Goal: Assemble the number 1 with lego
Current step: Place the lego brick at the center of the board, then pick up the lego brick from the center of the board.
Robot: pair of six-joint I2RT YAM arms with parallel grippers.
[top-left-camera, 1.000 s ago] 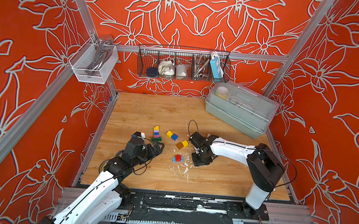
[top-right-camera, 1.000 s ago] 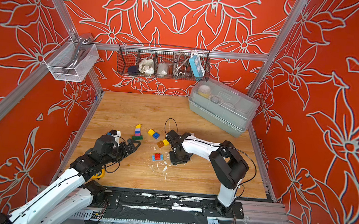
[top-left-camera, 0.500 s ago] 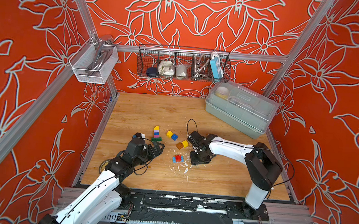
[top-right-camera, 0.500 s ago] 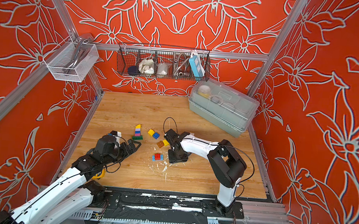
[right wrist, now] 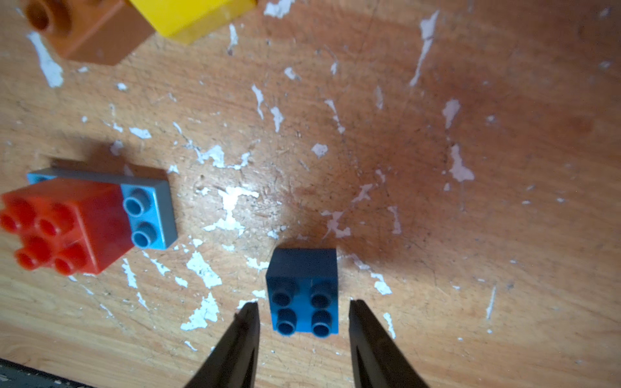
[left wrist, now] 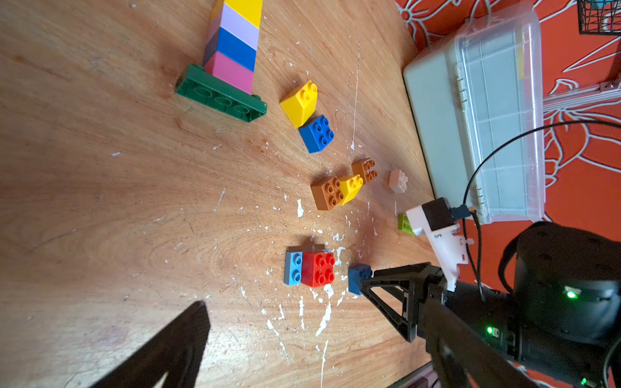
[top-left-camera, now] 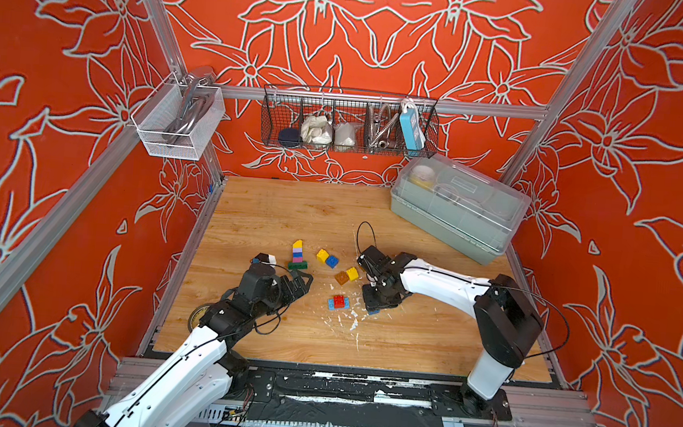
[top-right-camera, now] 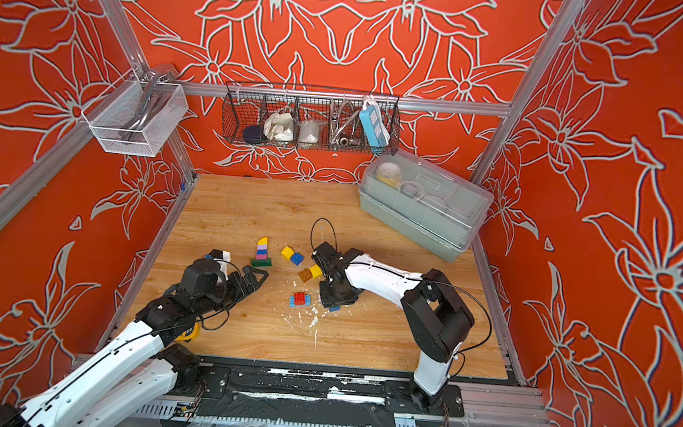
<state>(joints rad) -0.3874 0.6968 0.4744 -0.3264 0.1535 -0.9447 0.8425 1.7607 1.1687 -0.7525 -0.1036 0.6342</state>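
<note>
Right gripper shifted, jaws apart straddling dark blue brick untouched, left gripper splayed

A stack lies on its side: a dark green flat brick with its 3 underside tubes showing, then a pink brick, a blue brick, a lilac brick and a yellow sloped cap. Near it, a yellow sloped brick touches a blue square brick. A brown square brick touches a second yellow brick, with another brown brick just behind and a pale square brick apart. A red square brick sits on a light blue flat brick, leaving 2 studs bare at each end. Just beside them a dark blue square brick rests with 4 studs up. A lime brick is mostly hidden.
</note>
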